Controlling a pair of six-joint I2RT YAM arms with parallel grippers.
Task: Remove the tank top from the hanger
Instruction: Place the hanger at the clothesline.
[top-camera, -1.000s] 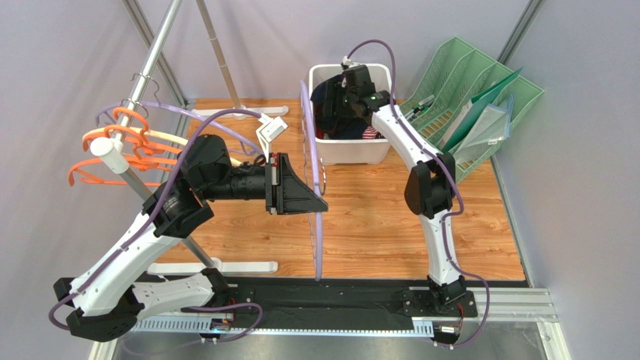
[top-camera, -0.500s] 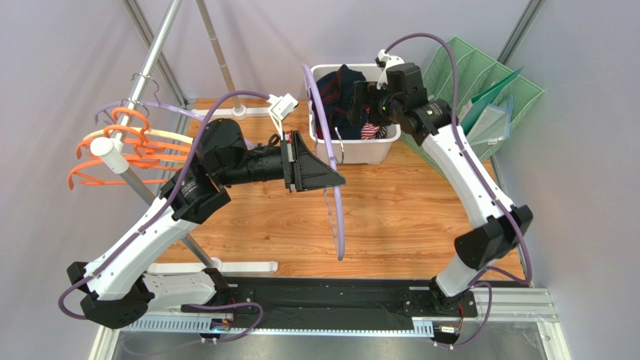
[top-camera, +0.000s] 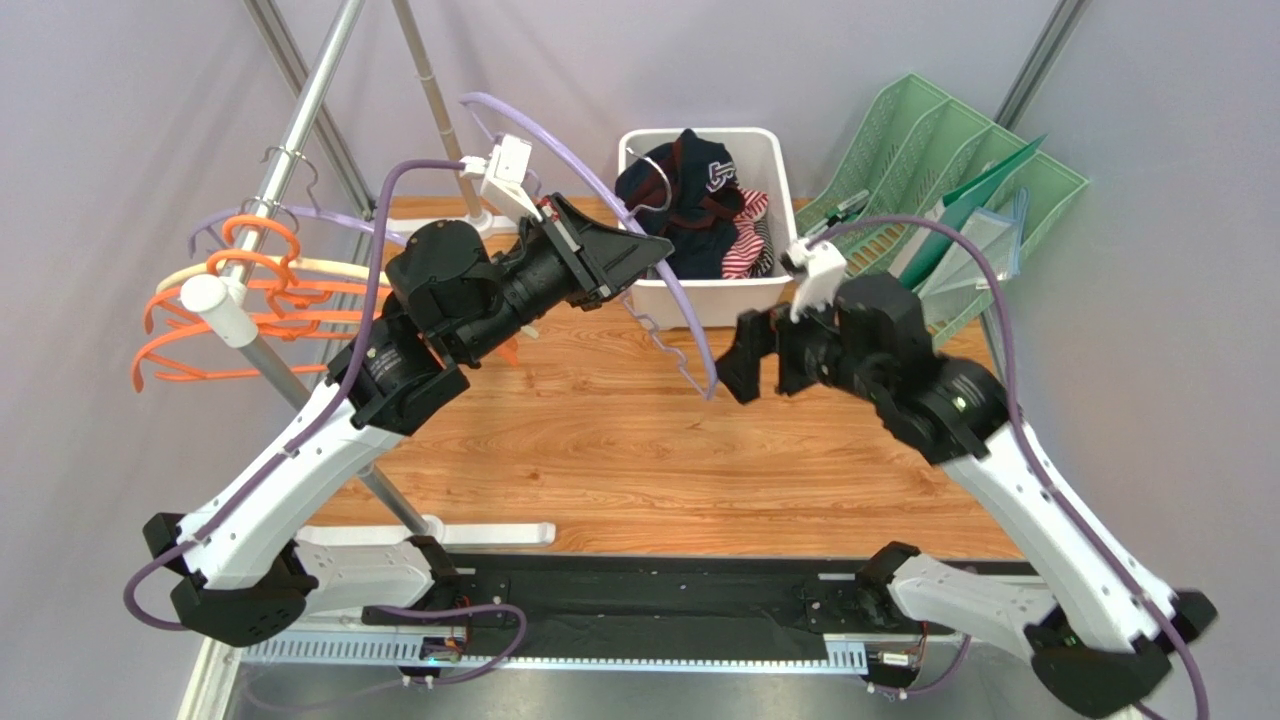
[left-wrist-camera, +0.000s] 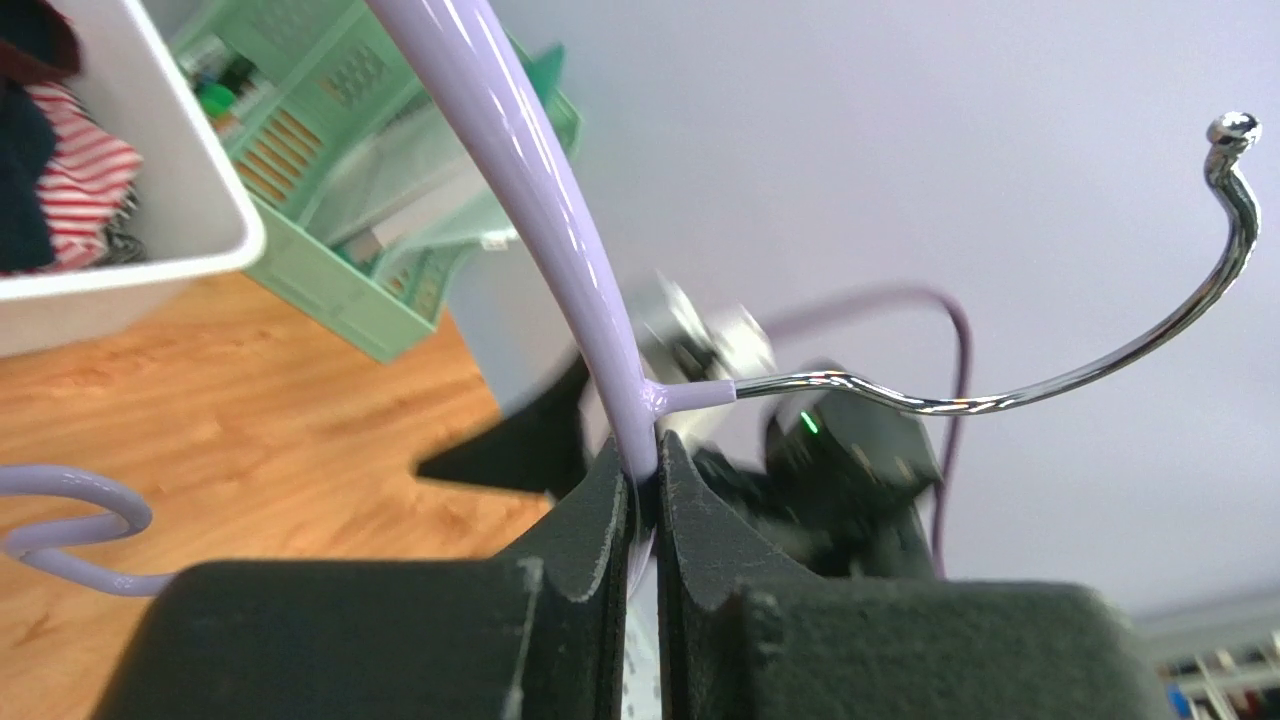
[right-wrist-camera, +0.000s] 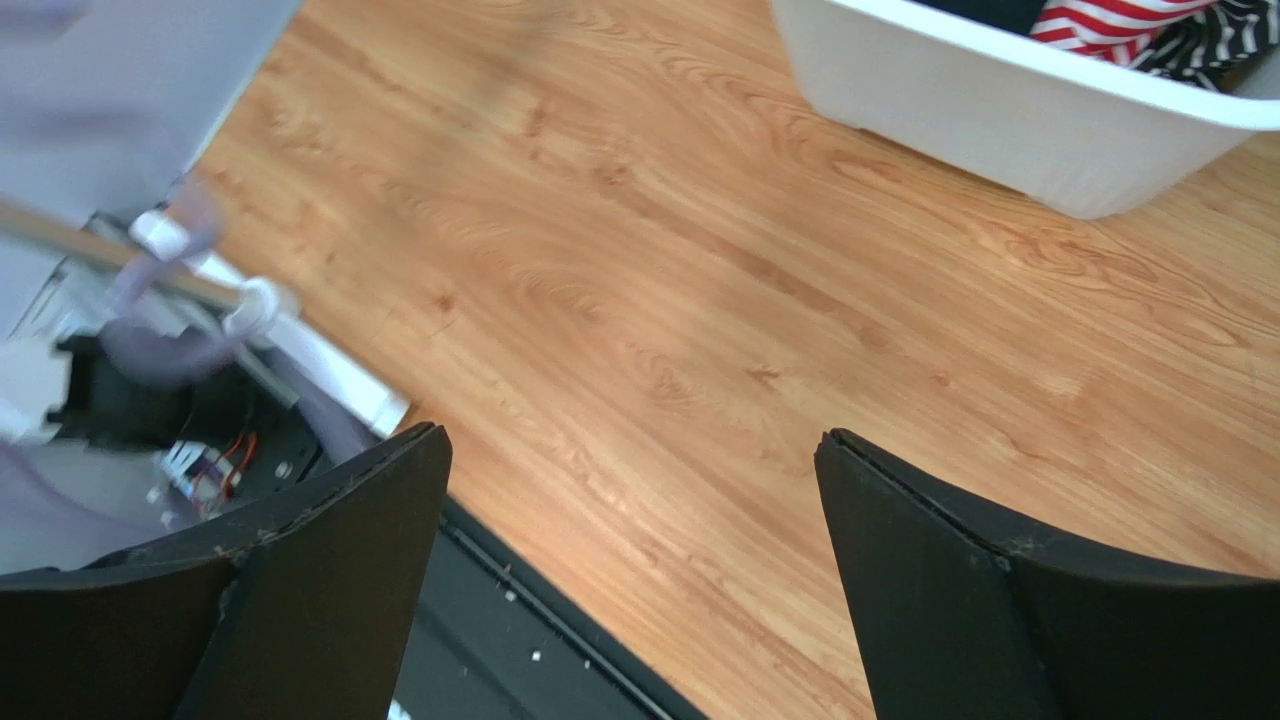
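A bare lilac hanger (top-camera: 684, 308) is held in the air above the table's back, with my left gripper (top-camera: 649, 248) shut on it. In the left wrist view the pads (left-wrist-camera: 609, 510) pinch the lilac bar (left-wrist-camera: 519, 165) just below its metal hook (left-wrist-camera: 1052, 375). The dark navy tank top (top-camera: 694, 168) lies in the white bin (top-camera: 684, 300) on top of striped clothes. My right gripper (top-camera: 751, 357) hovers over the wood floor in front of the bin. Its jaws are wide apart with nothing between them (right-wrist-camera: 631, 450).
Orange hangers (top-camera: 226, 300) hang on the metal rail (top-camera: 301, 135) at the left. Green file racks (top-camera: 962, 195) stand at the back right beside the bin (right-wrist-camera: 992, 120). The rack's white foot (top-camera: 451, 533) lies near the front edge.
The right gripper left the bin, drew back toward the middle of the table and opened fully. The left arm swung the bare hanger up and toward the back.
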